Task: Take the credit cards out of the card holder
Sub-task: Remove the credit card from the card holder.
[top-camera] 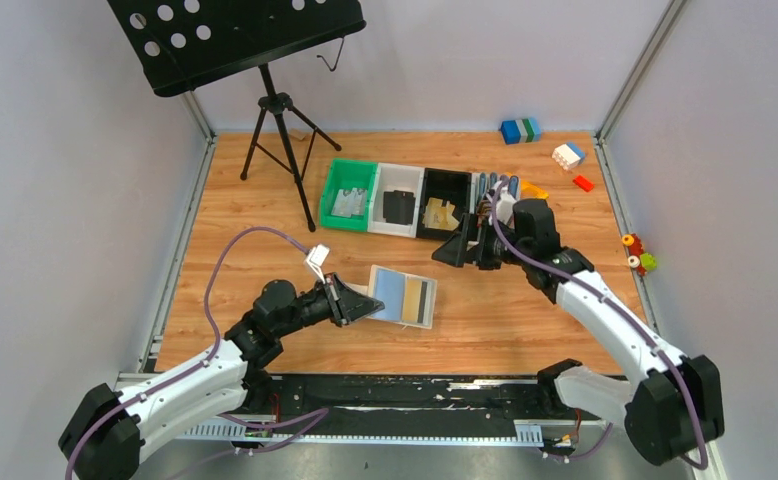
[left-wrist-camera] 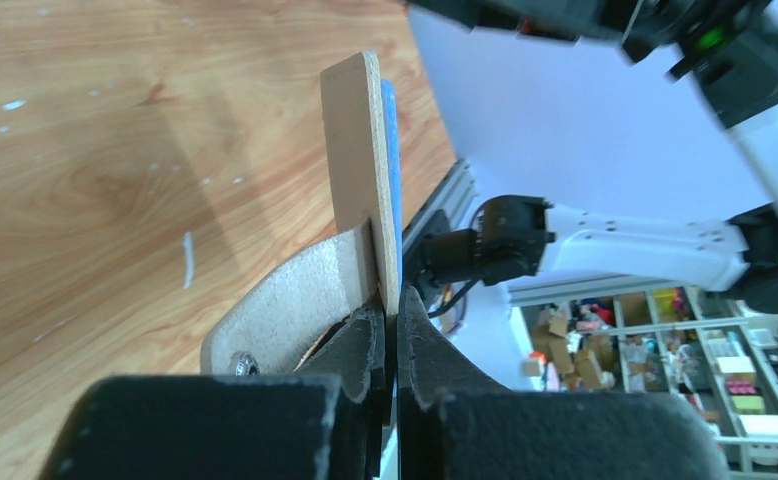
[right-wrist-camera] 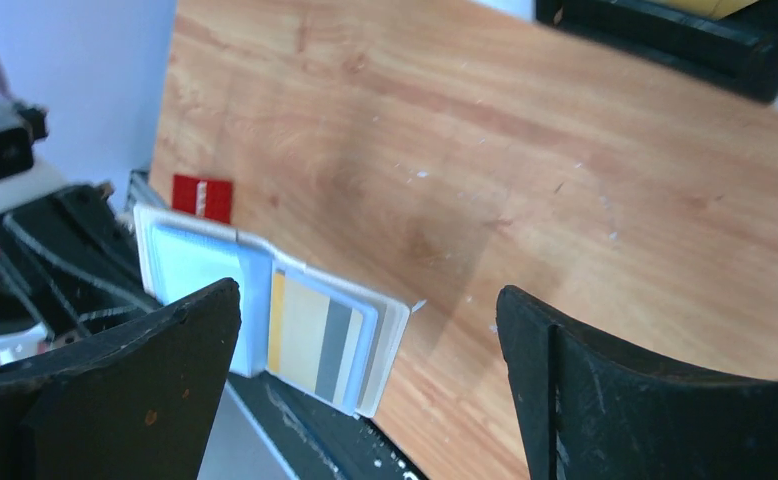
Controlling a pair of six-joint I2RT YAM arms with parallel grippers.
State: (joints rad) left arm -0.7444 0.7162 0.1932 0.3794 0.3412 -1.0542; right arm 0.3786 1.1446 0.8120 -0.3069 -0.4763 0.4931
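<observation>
a: any writing on the card holder (top-camera: 390, 292)?
b: none i can read. it is held open above the wooden table (top-camera: 525, 320), smooth light blue inside, pale grainy beige outside, with a rounded strap tab (left-wrist-camera: 275, 315) carrying a metal snap

a: and the credit cards (right-wrist-camera: 315, 335)?
b: tucked in its right pocket, flat rectangles showing as gold, pale and grey stripes; any print is too small to tell

a: who has hold of it?
b: the left end effector (left-wrist-camera: 397, 300), its jaws pinched tight on the holder's near edge

a: the other arm?
b: the right end effector (right-wrist-camera: 367, 290) is spread wide with nothing in it, near the black bin (top-camera: 445, 205), close to the holder
</observation>
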